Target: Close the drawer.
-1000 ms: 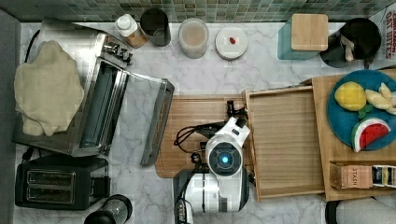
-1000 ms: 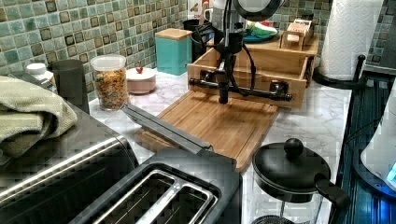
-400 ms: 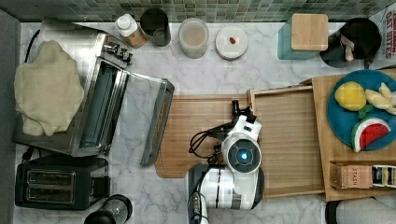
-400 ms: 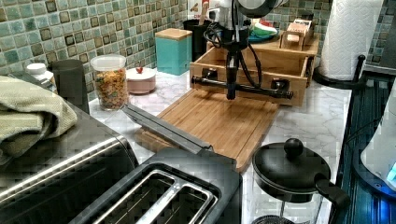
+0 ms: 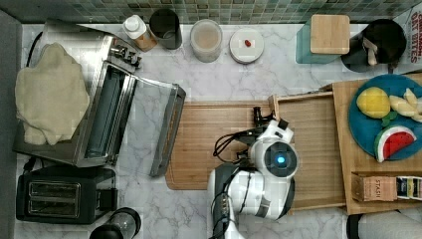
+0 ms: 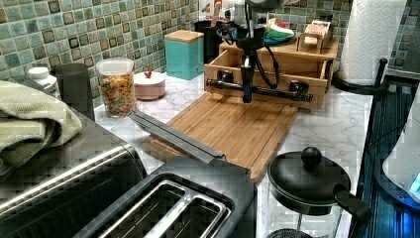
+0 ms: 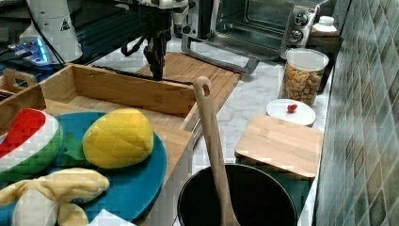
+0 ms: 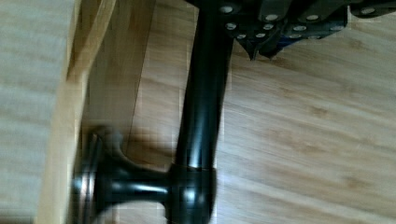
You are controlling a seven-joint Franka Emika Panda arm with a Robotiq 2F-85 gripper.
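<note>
The drawer [image 5: 318, 134] is a shallow light-wood tray standing part-way out of a wooden unit at the top view's right. Its dark bar handle [image 6: 267, 91] runs along the front, over the edge of a bamboo cutting board [image 5: 214, 134]. My gripper [image 6: 246, 94] hangs straight down at the handle on the cutting-board side, fingers shut and pressed against the bar. The right view has the gripper [image 7: 156, 70] just outside the drawer's front wall [image 7: 131, 92]. In the wrist view the handle bar [image 8: 203, 107] and its mount [image 8: 107, 184] lie close under the fingers [image 8: 280, 28].
A toaster oven [image 5: 104, 119] with its door down lies at the top view's left of the board, with a black toaster [image 5: 59, 199] beside it. Jars and a teal canister [image 6: 184, 54] line the tiled wall. A blue plate [image 5: 368, 130] of toy fruit tops the unit. A French press with a black lid [image 6: 307, 178] sits near the board.
The gripper has moved toward the top view's right with the handle, and the drawer has slid further into the unit, uncovering more of the cutting board.
</note>
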